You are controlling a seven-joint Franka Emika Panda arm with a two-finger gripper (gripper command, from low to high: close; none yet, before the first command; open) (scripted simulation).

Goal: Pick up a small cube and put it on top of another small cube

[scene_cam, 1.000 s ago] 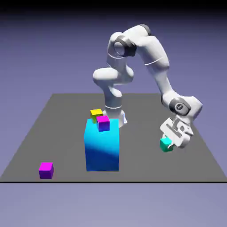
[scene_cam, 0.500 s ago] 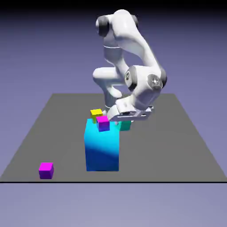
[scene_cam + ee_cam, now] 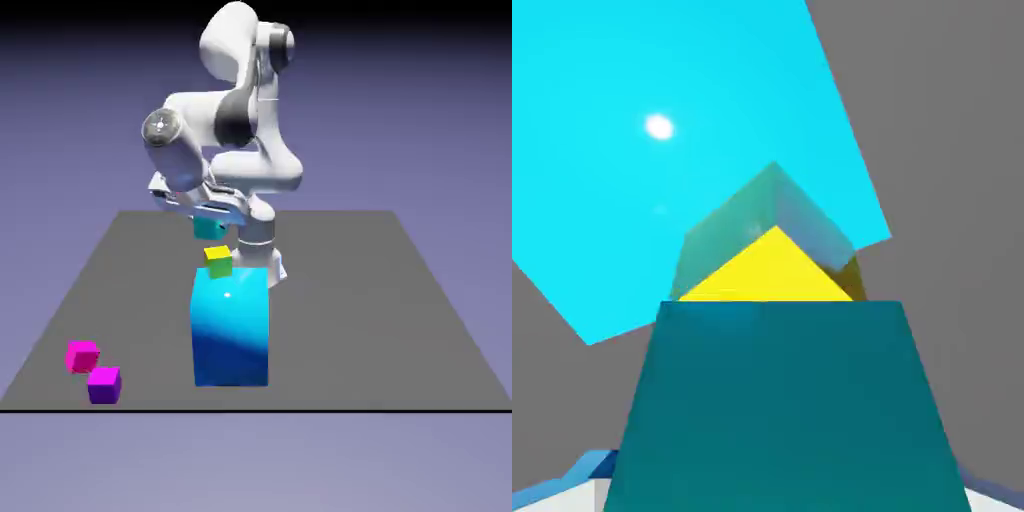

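Observation:
My gripper (image 3: 210, 222) is shut on the small teal cube (image 3: 209, 228) and holds it in the air just above the yellow-topped cube (image 3: 218, 261). That yellow-topped cube with greenish sides rests on the top of the tall blue block (image 3: 231, 326) in the exterior view. Through the hand view the teal cube (image 3: 777, 405) fills the lower half and hides the fingertips. Beyond it shows the yellow-topped cube (image 3: 764, 272), with the tall blue block's (image 3: 662, 130) bright top behind.
Two magenta-topped purple cubes lie on the grey table near the front left, one (image 3: 82, 356) slightly behind the other (image 3: 104, 384). The table (image 3: 400, 320) spreads grey around the block.
The arm swung from the exterior view's right to the left with the teal cube, now above the yellow-topped cube. The magenta cube that sat on the tall block now lies on the table at front left.

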